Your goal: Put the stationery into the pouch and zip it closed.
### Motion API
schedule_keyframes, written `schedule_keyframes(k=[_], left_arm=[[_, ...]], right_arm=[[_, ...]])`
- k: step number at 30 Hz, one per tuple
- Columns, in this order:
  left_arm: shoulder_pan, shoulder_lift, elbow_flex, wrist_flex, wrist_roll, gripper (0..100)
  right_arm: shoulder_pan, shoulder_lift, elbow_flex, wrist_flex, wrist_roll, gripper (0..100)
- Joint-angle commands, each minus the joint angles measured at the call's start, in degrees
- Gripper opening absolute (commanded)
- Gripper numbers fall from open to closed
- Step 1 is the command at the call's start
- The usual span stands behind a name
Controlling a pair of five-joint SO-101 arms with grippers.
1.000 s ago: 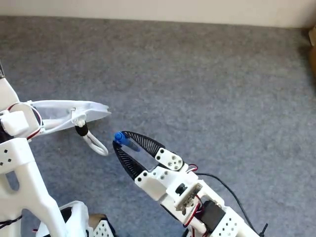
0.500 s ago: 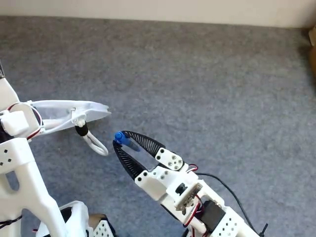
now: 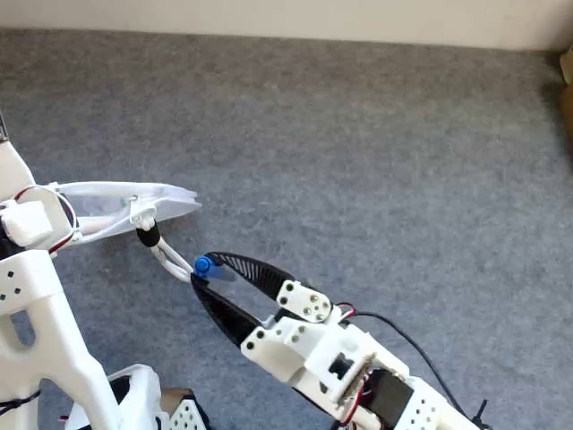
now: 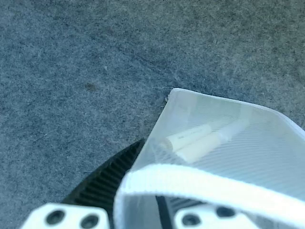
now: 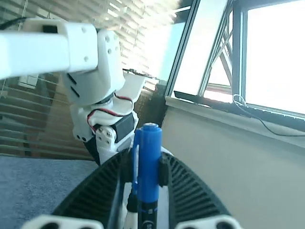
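The white mesh pouch (image 3: 125, 204) hangs edge-on over the grey carpet, held at its left end by my left gripper (image 3: 55, 226). In the left wrist view the pouch (image 4: 224, 157) lies across a black finger (image 4: 107, 183), with pale stick-shaped stationery (image 4: 195, 140) inside. A black-and-white zipper pull (image 3: 147, 235) with a white cord loop (image 3: 175, 261) dangles from the pouch. My right gripper (image 3: 199, 272) is shut on a blue pen (image 3: 203, 265), its tip beside the cord loop. The pen (image 5: 147, 162) stands upright between the black fingers (image 5: 190, 183).
Grey carpet (image 3: 385, 152) covers the table, with open room to the right and back. A pale wall edge (image 3: 286, 18) runs along the far side. The left arm's white body (image 3: 36, 331) fills the near left corner.
My right gripper has moved left and slightly nearer with the blue pen, from a gap away to right beside the pouch's cord loop. The left arm and pouch have stayed put.
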Motion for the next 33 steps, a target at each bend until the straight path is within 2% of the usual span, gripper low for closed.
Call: schedule_keyframes(k=[1,8,22,33], left_arm=[[1.45,2.07,3.21,-0.97,0.62,1],[1.45,2.07,3.21,-0.97,0.62,1],[1.36,2.07,3.21,-0.97,0.62,1],[1.27,2.07,2.95,-0.97,0.62,1]], right_arm=[[-1.01,-1.1,-6.99,-1.1,-0.35,0.5],[-7.52,-0.66,-15.25,-1.01,-0.26,0.5],[-7.34,16.57,-45.49,-1.01,-0.09,0.5],[-7.16,23.08,-51.82,-0.92,0.09,0.5]])
